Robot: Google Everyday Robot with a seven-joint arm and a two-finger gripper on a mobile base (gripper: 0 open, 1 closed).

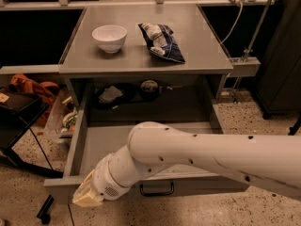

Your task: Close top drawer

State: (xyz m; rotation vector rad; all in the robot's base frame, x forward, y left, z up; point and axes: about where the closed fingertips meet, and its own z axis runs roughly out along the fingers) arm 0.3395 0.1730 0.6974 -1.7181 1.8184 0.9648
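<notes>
Grey cabinet (207, 46) stands with its top drawer (99, 142) pulled out over open speckled floor (197, 211). 1 white arm (211, 154) crosses it. The gripper (87, 197) meets the drawer's front-left edge; its grip cannot be told.

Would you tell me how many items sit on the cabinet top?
2: white bowl left, snack bag right. The claw is at the top drawer's front-left corner.

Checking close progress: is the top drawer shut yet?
Open. The top drawer is pulled far out, its inside floor exposed. The gripper sits at its front left corner.
</notes>
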